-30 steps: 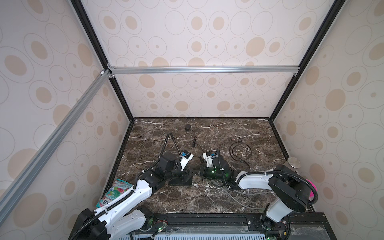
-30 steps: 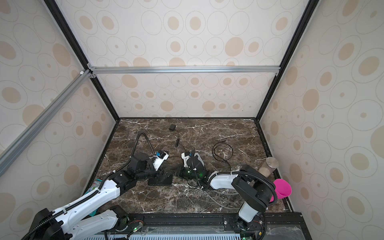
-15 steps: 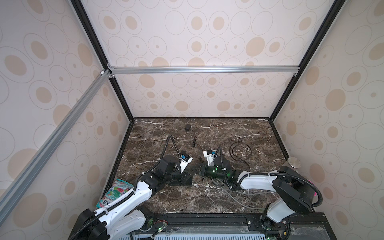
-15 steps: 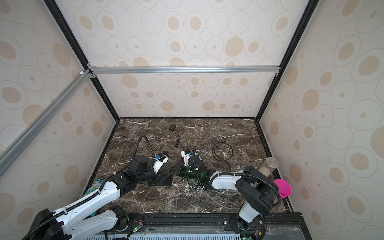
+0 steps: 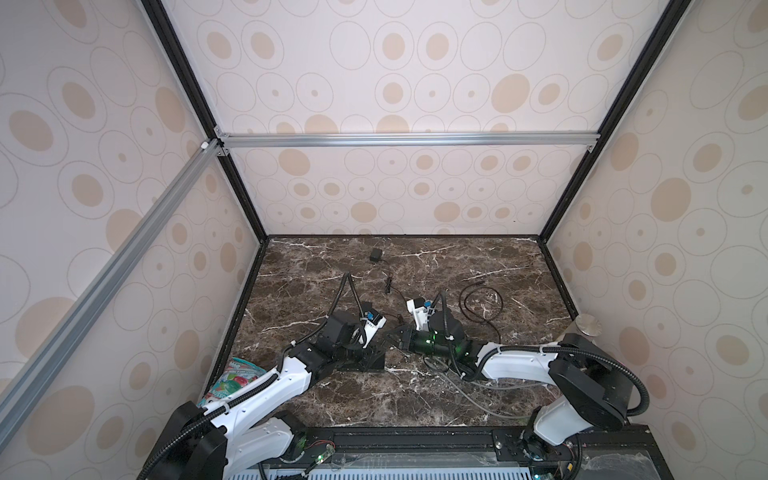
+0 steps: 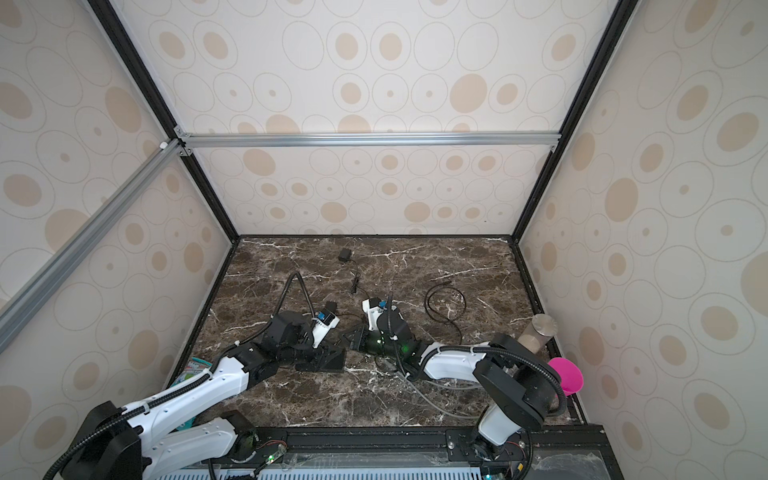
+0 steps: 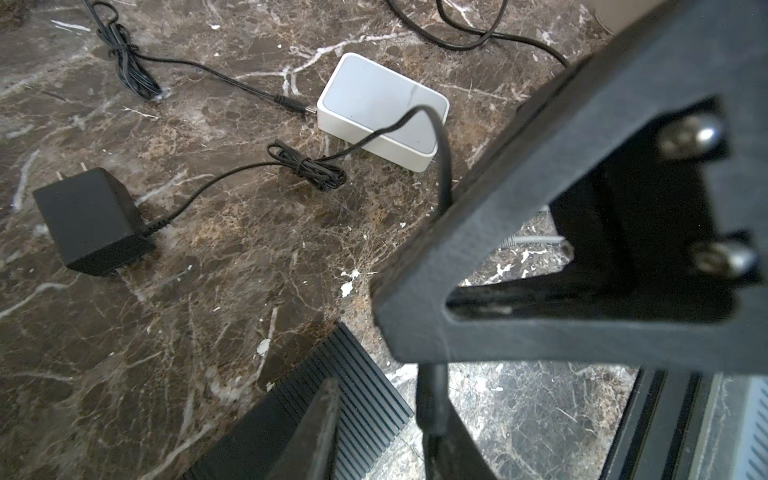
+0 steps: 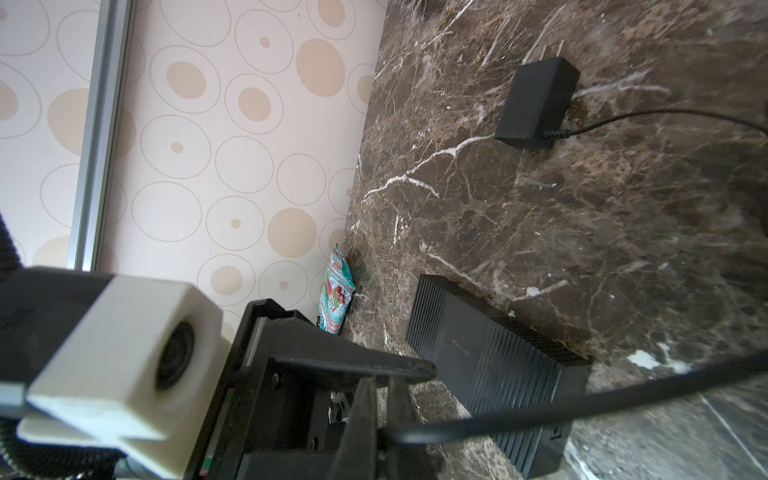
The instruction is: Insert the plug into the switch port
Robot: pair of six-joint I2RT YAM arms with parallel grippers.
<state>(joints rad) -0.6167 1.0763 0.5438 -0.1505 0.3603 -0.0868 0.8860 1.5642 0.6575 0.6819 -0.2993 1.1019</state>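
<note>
The switch [image 8: 490, 374] is being shown as a flat black box with a finely ribbed matte top and square corners. It is lying on the brown, white-veined marble tabletop [image 5: 415, 266], just beyond the right claw [image 8: 382, 384] and under the left claw [image 7: 357, 340]. The left claw's angular, grainy black plastic fingers [image 7: 519, 232] are being held apart, with one of them crossing the ribbed top. Whether the switch is being gripped cannot be told.

The right claw's slim fingers are being pressed together on the plug [image 7: 431, 395], the thickened, smooth moulded end of a thin black rubbery lead. The plug is being held right beside the switch's edge, between the two claws. Away from the left claw the lead is running through a tied bundle [image 7: 307, 166] to a blocky matte power adapter [image 7: 91, 220] with two metal prongs. A glossy white box [image 7: 382, 112] with rounded corners is lying farther ahead of the left claw, past the bundle.

In both top views the left arm [image 5: 266, 386] is being stretched low over the tabletop, its wrist bent down onto the switch. The right arm [image 5: 519, 365] is being folded at a raised elbow, its white forearm running level towards the left claw. The two claws are being held almost tip to tip. A crinkled printed packet [image 8: 336, 299] is lying behind the left claw, against the wall.
</note>
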